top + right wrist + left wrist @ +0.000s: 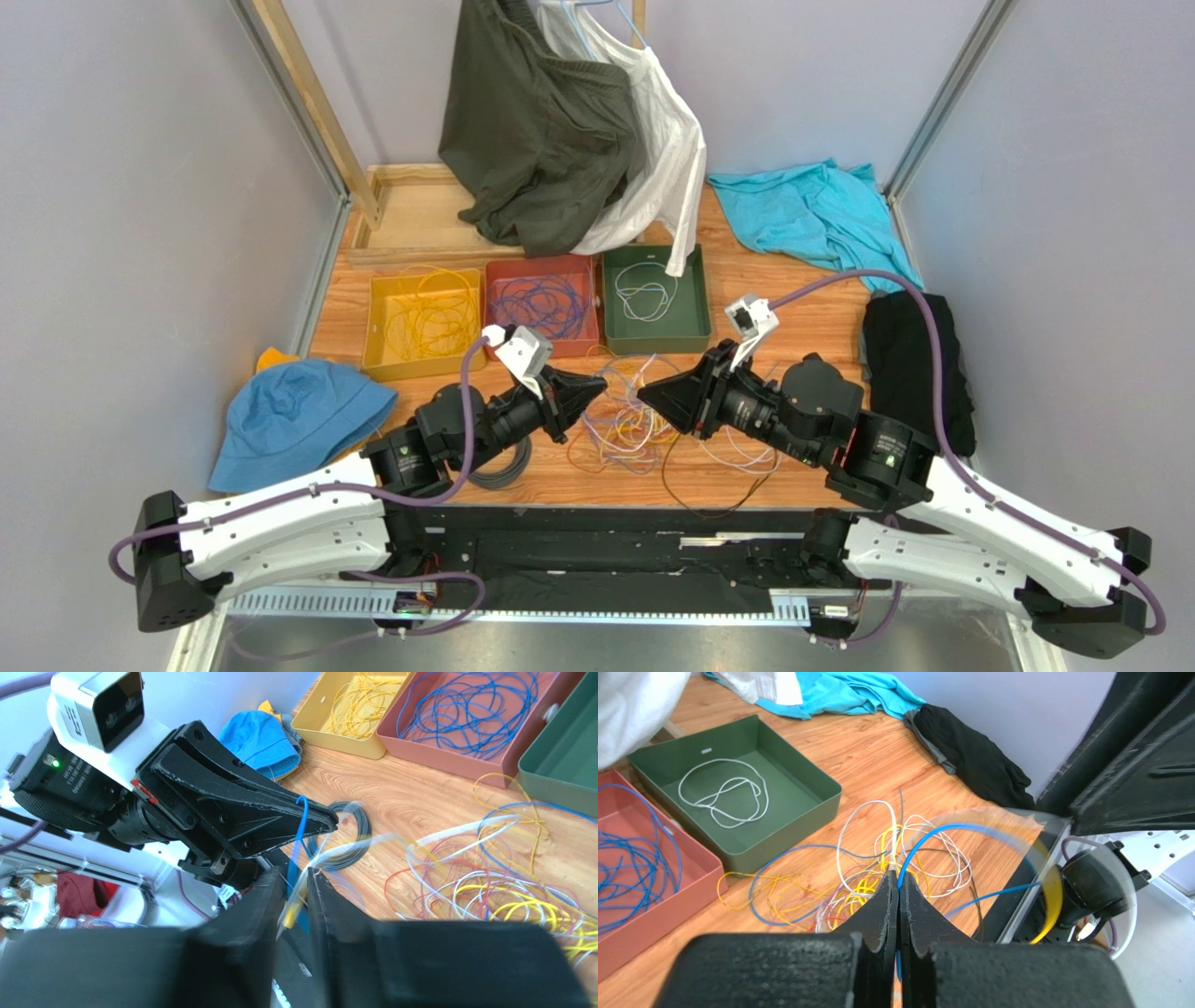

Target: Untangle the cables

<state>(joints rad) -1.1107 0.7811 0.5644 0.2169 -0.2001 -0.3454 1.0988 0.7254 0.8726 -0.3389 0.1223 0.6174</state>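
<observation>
1. Left tool (899,882) is clamped shut on a blue cable (934,834), holding it up out of the tangle (627,420).
2. Right tool (295,875) is narrowed around a pale strand (365,845). I can't tell whether it grips; it's probably there to pull against the left.
3. The tangle lies on the worktop (807,301), near the red tray (540,347).

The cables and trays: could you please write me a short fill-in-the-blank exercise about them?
1. The cable in the green tray is ___.
2. The blue cables lie in the ___ tray.
3. In the top view, the leftmost tray is ___.
4. The left gripper is shut on a strand coloured ___.

Missing words: white; red; yellow; blue.
</observation>
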